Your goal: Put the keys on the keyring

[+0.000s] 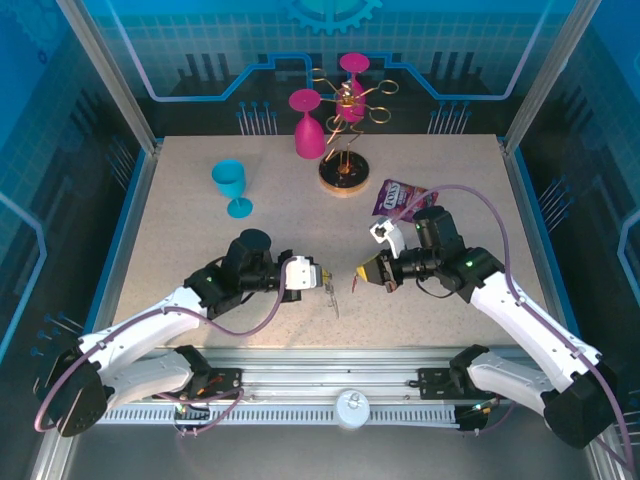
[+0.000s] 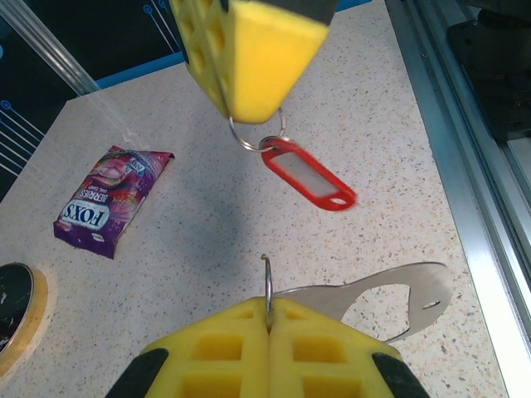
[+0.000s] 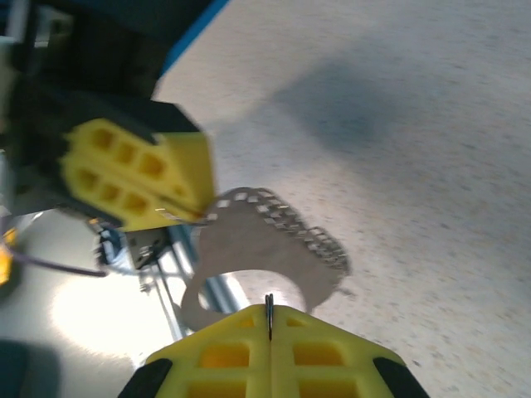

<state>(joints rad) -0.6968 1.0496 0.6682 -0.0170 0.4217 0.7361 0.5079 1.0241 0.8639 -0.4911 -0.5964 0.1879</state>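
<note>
Both pincers are up off the table [image 1: 180, 235], facing each other, near but apart. My left pincer [image 2: 268, 319] is clenched on the thin split ring [image 2: 267, 286] of the keyring [image 2: 406, 282], whose flat metal loop sticks out to one side. My right pincer [image 3: 270, 323] is clenched on the small ring [image 2: 249, 143] carrying the red key tag [image 2: 309, 176], which dangles beneath. The two rings do not touch and nothing is threaded. My judgement: both pick-ups are done, and all the joining is left.
</note>
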